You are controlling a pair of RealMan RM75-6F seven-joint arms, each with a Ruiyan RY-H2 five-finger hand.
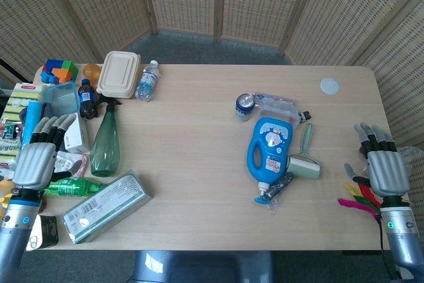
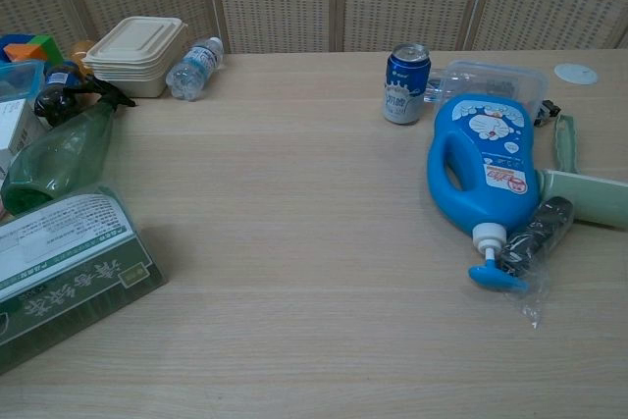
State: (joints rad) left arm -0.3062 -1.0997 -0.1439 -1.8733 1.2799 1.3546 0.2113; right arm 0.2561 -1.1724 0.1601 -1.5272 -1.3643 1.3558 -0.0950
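A big table (image 1: 199, 164) holds lots of stuff. The left hand (image 1: 38, 154) hangs over the left edge with its fingers out straight, holding nothing. Next to it lies a green bottle (image 1: 105, 142), and a green box (image 1: 106, 205) lies flat nearby. The right hand (image 1: 384, 164) is open too, off the right edge, just past the green roller (image 1: 306, 160) and the blue jug (image 1: 270, 149).

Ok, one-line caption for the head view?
Both hands, left hand and right hand, open at table edges; blue pump bottle lies right of centre.
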